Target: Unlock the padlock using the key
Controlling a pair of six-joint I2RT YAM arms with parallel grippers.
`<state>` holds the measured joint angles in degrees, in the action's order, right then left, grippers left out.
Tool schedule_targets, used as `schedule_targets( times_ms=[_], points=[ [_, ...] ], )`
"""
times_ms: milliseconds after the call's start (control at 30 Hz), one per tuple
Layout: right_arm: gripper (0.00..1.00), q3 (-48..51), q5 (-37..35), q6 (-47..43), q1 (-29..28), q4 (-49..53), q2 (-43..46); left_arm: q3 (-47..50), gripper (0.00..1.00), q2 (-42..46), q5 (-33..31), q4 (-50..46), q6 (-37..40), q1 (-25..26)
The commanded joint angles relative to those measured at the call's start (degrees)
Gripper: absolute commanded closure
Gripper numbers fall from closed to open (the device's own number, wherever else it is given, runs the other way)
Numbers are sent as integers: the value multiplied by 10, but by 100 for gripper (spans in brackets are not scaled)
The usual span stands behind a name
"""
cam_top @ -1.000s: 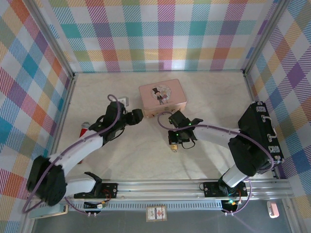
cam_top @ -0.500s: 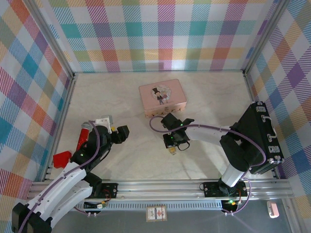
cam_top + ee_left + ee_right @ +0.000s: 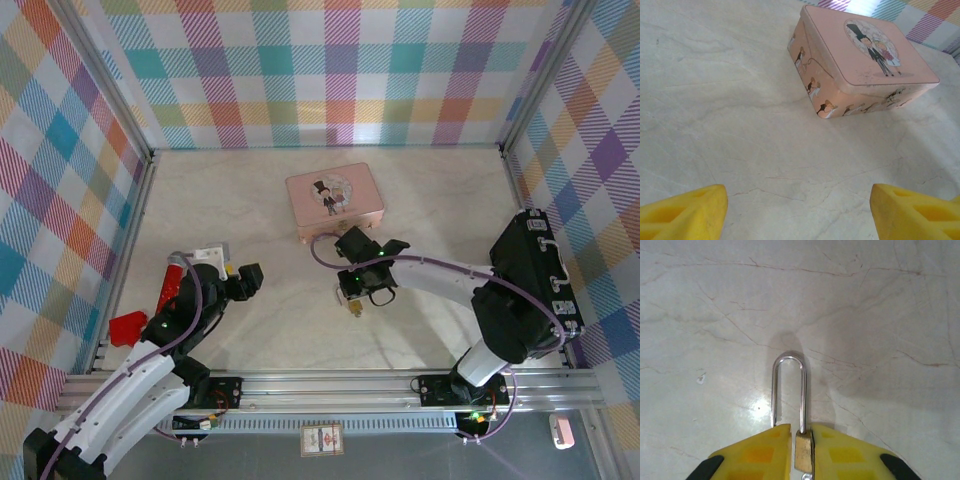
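right gripper opening just over the padlock's brass body, low over the worktop, shackle poking free ahead | left gripper wide open, empty, well apart, facing the pink case

A pale marble-patterned table sits inside bright plaid walls, seen from above. A pink tin case with a cartoon couple on its lid lies flat near the middle. Just in front of it, the right gripper points down at the table, with a tiny brass padlock at its tip. The left gripper hangs well apart to the left, near a red stick. A black case stands at the right edge.
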<state>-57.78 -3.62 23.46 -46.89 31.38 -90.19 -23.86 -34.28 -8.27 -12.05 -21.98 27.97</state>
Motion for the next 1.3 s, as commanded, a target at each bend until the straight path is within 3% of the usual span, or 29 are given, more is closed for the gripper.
schedule_targets(
  times_ms=[0,100,167,267,333,467,533,633,700,800,933,1067,1267],
  points=[
    [81,-16,19,-49,-2,10,70,-6,25,19,2,-8,8,-3],
    [79,-11,-4,-95,-2,-8,145,-11,25,31,-6,-9,16,-3],
    [70,-2,-58,-121,-1,-25,189,-12,24,35,-30,-5,21,-3],
    [37,50,-181,-142,7,-104,251,-6,1,17,-117,-2,19,-3],
    [25,105,-226,-154,27,-184,291,-5,0,-5,-180,2,12,-3],
    [15,166,-261,-154,72,-256,343,-13,0,-46,-250,23,24,-3],
    [12,182,-314,-146,94,-260,349,-15,0,-74,-268,53,70,-3],
    [2,191,-354,-132,137,-261,331,18,0,-120,-307,174,157,-3],
    [0,189,-363,-121,167,-258,307,26,0,-150,-333,233,199,-5],
    [1,191,-366,-125,202,-281,270,46,0,-196,-316,348,278,-10],
    [1,213,-366,-175,233,-365,223,54,0,-282,-252,447,341,-45],
    [1,238,-391,-182,246,-434,202,61,0,-351,-222,515,351,-72],
    [1,276,-401,-225,262,-533,176,27,0,-448,-202,532,341,-108]
  ],
)
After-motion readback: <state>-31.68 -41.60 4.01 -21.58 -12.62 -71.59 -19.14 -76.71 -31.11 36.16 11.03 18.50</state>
